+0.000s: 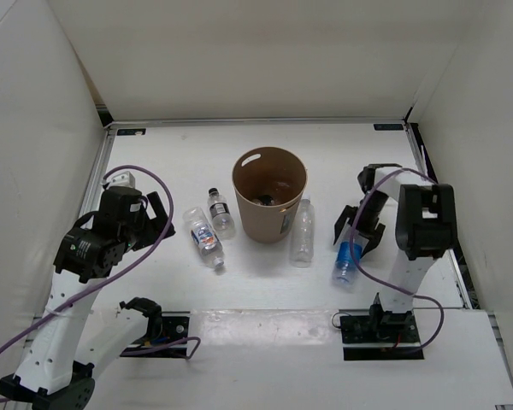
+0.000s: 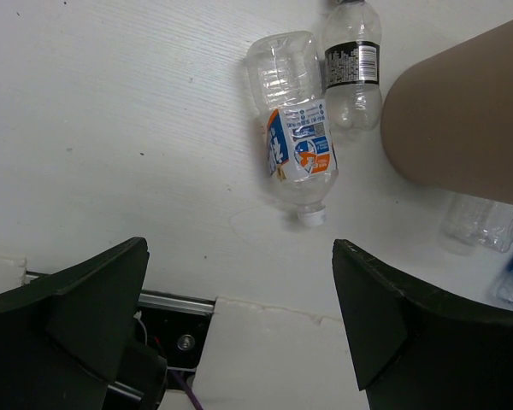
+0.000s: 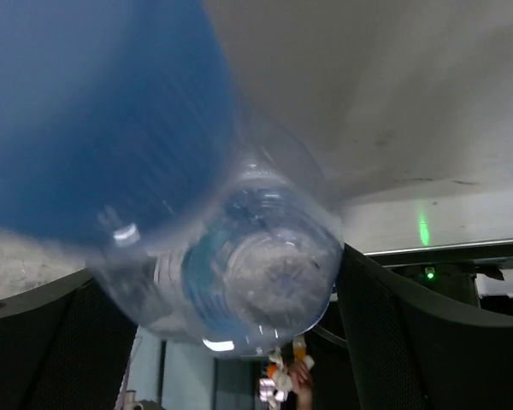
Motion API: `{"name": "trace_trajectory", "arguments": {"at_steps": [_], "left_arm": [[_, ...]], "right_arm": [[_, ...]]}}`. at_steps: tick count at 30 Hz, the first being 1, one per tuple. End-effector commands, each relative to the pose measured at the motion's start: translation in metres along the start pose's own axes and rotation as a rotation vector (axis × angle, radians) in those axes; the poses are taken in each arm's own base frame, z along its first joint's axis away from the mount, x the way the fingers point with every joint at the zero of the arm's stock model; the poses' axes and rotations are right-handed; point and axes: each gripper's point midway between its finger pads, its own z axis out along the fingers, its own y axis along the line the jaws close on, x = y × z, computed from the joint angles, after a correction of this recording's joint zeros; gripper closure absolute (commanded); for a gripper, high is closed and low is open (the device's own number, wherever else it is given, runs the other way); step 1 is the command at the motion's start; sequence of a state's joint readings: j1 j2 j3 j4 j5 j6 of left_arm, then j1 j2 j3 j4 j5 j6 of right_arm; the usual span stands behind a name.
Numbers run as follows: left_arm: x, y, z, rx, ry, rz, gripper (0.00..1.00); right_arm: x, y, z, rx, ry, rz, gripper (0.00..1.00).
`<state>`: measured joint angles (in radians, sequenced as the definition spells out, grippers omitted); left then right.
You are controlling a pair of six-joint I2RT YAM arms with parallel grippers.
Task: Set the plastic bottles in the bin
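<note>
The tan bin [image 1: 265, 224] stands upright mid-table. Left of it lie the black-capped bottle [image 1: 221, 213] and the white-labelled bottle [image 1: 204, 238]; both also show in the left wrist view, black-capped bottle [image 2: 352, 67] and white-labelled bottle [image 2: 296, 141]. A plain bottle [image 1: 302, 232] lies against the bin's right side. The blue-labelled bottle [image 1: 349, 259] lies further right. My right gripper [image 1: 354, 238] stands open around its far end, which shows blurred as the blue-labelled bottle [image 3: 256, 273] fills the space between the fingers. My left gripper [image 1: 160, 219] hovers open and empty left of the bottles.
White walls enclose the table on three sides. Both arm bases and their purple cables sit at the near edge, with a black mounting plate [image 1: 167, 329] and a seam in the table surface [image 2: 265, 301]. Something dark lies on the bin's floor.
</note>
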<state>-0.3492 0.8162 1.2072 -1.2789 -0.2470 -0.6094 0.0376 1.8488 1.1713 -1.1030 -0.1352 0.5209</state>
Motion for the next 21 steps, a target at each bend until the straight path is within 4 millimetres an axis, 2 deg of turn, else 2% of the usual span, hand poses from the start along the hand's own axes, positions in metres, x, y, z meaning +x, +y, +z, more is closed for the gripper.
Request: {"name": "trace_trajectory", "arguments": {"at_steps": [1, 4, 7, 8, 10, 14, 15, 17, 18, 20, 21], "left_arm": [[-0.008, 0.001, -0.004, -0.002, -0.032, 0.010, 0.00], [-0.010, 0.000, -0.004, -0.003, -0.036, 0.010, 0.00], [-0.009, 0.000, -0.003, -0.006, -0.031, 0.005, 0.00], [-0.010, 0.000, -0.005, 0.000, -0.037, 0.006, 0.00], [-0.009, 0.000, -0.004, -0.004, -0.033, 0.005, 0.00], [-0.009, 0.001, -0.003, -0.008, -0.034, 0.007, 0.00], [-0.010, 0.001, -0.003, -0.007, -0.037, 0.006, 0.00], [-0.009, 0.001, -0.003, -0.011, -0.036, 0.012, 0.00], [-0.009, 0.002, -0.004, -0.010, -0.037, 0.011, 0.00], [-0.010, 0.002, -0.003, -0.013, -0.037, 0.010, 0.00], [-0.008, 0.003, -0.002, -0.017, -0.035, 0.014, 0.00]], "right_arm": [[0.000, 0.017, -0.008, 0.015, 0.026, -0.036, 0.13], [-0.002, 0.024, -0.007, 0.059, 0.053, -0.056, 0.20], [0.002, 0.026, -0.006, 0.104, 0.071, -0.090, 0.34], [0.002, 0.027, -0.005, 0.108, 0.075, -0.093, 0.43], [0.003, 0.026, -0.004, 0.114, 0.074, -0.105, 0.49], [0.001, 0.022, -0.006, 0.087, 0.077, -0.083, 0.56], [0.001, 0.021, -0.014, 0.074, 0.049, -0.087, 0.62], [-0.005, 0.016, -0.025, 0.061, 0.013, -0.065, 0.65], [-0.005, 0.016, -0.042, 0.035, -0.048, -0.073, 0.66], [-0.019, 0.007, -0.072, 0.026, -0.149, -0.043, 0.66], [-0.019, 0.004, -0.094, -0.014, -0.223, -0.029, 0.66]]}}
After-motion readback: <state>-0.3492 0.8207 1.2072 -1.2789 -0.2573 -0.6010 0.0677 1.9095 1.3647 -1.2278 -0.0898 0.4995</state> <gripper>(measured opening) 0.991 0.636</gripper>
